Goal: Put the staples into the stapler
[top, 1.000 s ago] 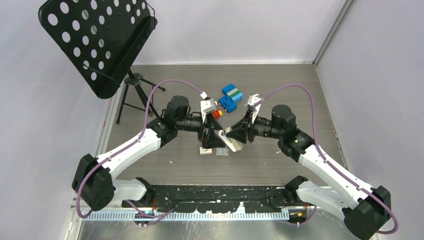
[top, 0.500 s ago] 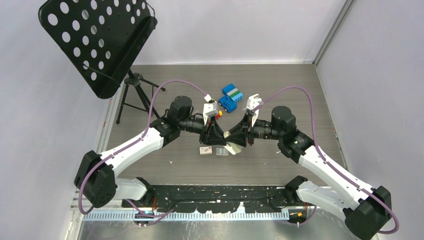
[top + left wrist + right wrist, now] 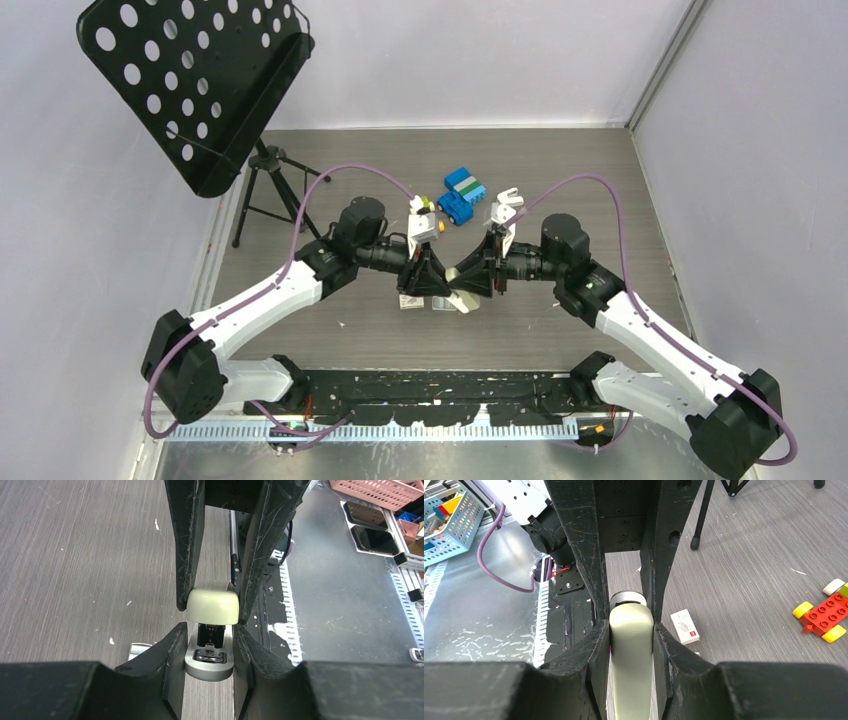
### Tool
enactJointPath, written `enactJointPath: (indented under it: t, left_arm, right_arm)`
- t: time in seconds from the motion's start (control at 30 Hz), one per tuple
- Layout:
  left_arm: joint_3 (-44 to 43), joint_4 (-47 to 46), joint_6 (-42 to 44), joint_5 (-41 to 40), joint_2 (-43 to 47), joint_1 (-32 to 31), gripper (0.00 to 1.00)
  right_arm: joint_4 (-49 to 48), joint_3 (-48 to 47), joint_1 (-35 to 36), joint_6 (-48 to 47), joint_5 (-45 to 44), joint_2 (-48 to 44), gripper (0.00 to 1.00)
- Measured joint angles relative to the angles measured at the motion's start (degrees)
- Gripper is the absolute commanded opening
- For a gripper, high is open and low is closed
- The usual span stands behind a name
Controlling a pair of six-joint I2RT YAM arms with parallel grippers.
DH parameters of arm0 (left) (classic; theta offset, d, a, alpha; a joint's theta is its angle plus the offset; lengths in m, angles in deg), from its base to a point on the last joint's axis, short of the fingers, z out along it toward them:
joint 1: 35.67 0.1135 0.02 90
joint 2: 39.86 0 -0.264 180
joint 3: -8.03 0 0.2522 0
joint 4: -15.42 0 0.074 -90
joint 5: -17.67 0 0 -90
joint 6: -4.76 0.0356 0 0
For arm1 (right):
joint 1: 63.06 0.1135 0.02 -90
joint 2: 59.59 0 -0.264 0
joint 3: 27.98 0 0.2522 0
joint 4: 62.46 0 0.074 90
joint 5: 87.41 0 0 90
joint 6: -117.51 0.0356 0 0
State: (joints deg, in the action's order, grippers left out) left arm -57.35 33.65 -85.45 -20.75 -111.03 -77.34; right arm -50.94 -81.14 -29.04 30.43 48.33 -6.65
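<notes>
Spreading under both arms is a grey wood-grain table (image 3: 600,200) walled in pale lilac, with a black perforated music stand (image 3: 190,85) on a tripod at the rear left. A blue block car (image 3: 461,194) sits behind the wrists, and a whitish box (image 3: 408,301) and the staples (image 3: 441,304) lie below them. The stapler (image 3: 631,655) hangs above the table, clamped by the right gripper (image 3: 631,630). The left gripper (image 3: 210,637), gaping 1 second ago, now pinches its grey end.
</notes>
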Motion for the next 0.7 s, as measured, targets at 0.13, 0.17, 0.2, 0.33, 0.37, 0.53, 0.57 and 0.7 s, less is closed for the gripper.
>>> enactJointPath:
  t: [0.13,0.17,0.2,0.33,0.37,0.53,0.57,0.7]
  left_arm:
    - [-0.44,1.95,0.98,-1.49,0.07,-0.57,0.00]
    - [-0.57,2.45,1.16,-1.75,0.07,-0.66,0.00]
    - [-0.76,3.06,1.38,-2.16,0.07,-0.76,0.00]
    - [-0.83,4.46,2.12,-2.99,0.09,-0.96,0.00]
    - [-0.83,4.87,2.23,-3.19,0.09,-0.98,0.00]
    - [-0.83,6.10,2.64,-4.33,0.28,-1.03,0.00]
    - [-0.83,6.21,2.73,-4.50,0.33,-1.03,0.00]
    - [-0.83,6.91,3.30,-5.16,0.48,-1.03,0.00]
  right_arm:
    - [-0.26,0.04,0.09,0.02,0.72,1.01,0.34]
    - [-0.37,0.07,0.20,0.02,0.92,1.36,0.34]
    - [-0.46,0.07,0.31,0.02,1.05,1.62,0.35]
    - [-0.85,0.07,0.59,0.02,1.81,3.08,0.37]
    - [-0.96,0.07,0.70,0.04,2.03,3.48,0.38]
    - [-1.51,0.07,0.92,0.46,2.62,4.66,0.39]
    - [-1.66,0.07,0.92,0.48,2.71,4.87,0.33]
    - [-2.19,0.07,0.92,0.50,3.06,5.60,0.00]
